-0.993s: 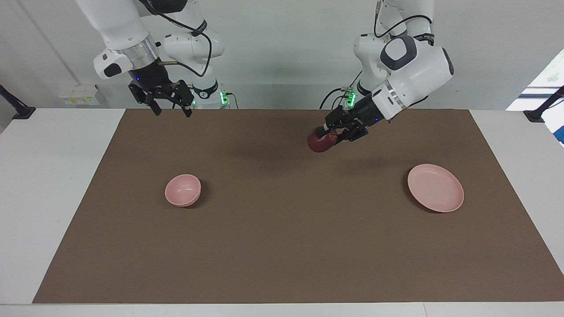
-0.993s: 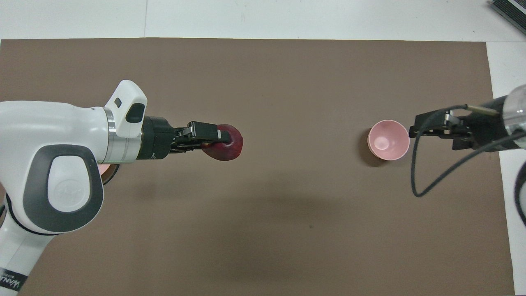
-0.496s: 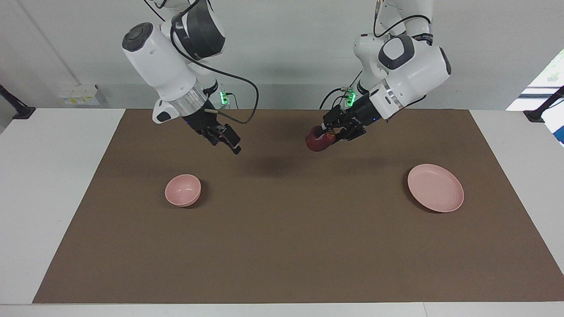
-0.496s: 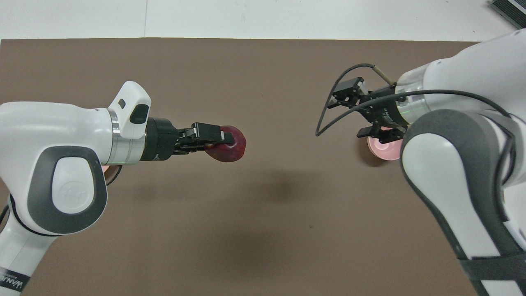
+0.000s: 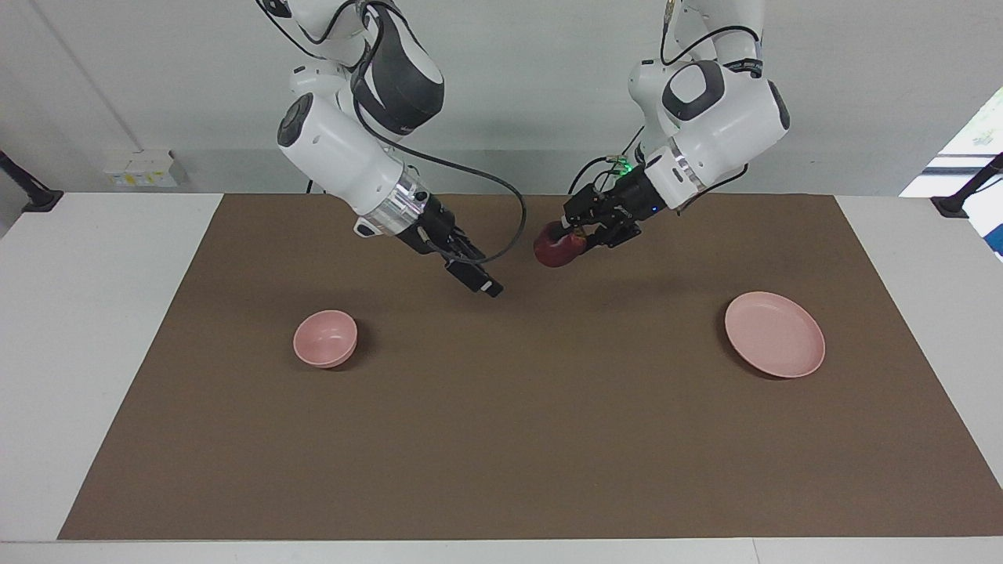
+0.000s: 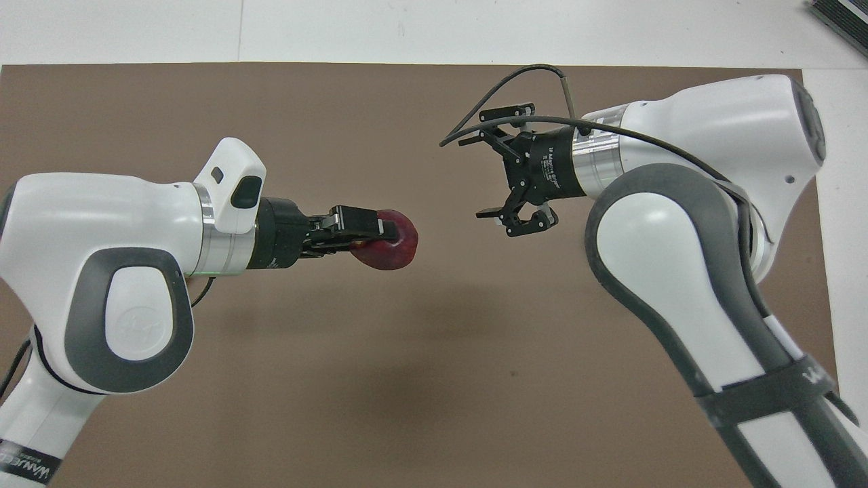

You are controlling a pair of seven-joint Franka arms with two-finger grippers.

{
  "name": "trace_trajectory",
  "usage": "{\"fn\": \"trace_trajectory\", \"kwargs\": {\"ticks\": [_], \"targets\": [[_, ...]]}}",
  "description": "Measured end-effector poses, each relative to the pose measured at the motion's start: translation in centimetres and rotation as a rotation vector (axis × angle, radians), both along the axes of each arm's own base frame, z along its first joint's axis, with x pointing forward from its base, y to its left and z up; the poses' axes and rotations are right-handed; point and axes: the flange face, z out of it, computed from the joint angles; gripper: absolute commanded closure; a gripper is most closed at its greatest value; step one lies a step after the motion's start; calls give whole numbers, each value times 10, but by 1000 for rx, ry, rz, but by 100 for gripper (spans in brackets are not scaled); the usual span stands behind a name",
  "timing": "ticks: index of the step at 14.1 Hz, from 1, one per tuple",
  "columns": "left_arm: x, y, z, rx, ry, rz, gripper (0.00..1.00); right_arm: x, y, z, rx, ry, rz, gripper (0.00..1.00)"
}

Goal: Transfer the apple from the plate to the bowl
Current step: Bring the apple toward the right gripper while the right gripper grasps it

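My left gripper (image 5: 567, 235) (image 6: 381, 231) is shut on the dark red apple (image 5: 552, 251) (image 6: 393, 245) and holds it in the air over the middle of the mat. The right gripper (image 5: 479, 283) (image 6: 483, 176) hangs open a short way from the apple, pointing at it, with nothing between its fingers. On the mat toward the left arm's end lies the pale pink plate (image 5: 774, 334), bare. The small pink bowl (image 5: 325, 338) stands toward the right arm's end, with nothing in it. In the overhead view both dishes are hidden under the arms.
A brown mat (image 5: 501, 454) covers most of the white table (image 5: 86, 329). A black cable (image 5: 513, 215) loops off the right arm's wrist beside its gripper.
The right arm has swung from the bowl's end of the table in toward the middle, bringing its open gripper close to the apple. The left gripper has carried the apple slightly toward the right gripper.
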Motion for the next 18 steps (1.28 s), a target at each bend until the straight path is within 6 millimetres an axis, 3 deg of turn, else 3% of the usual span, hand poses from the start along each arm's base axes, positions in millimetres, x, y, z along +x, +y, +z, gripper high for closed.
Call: {"fn": "trace_trajectory", "kwargs": {"ticks": [2,7,18], "targets": [[0,0,0,0,1,2,100,-2,7,0,65,73,-52,0],[1,-1,1,-1,2,22,100,-21,55,-10,126,218,-70,0],[1,-3,2,-2,-2,38,100,-45,77,-25,113,276,-31,0]]}}
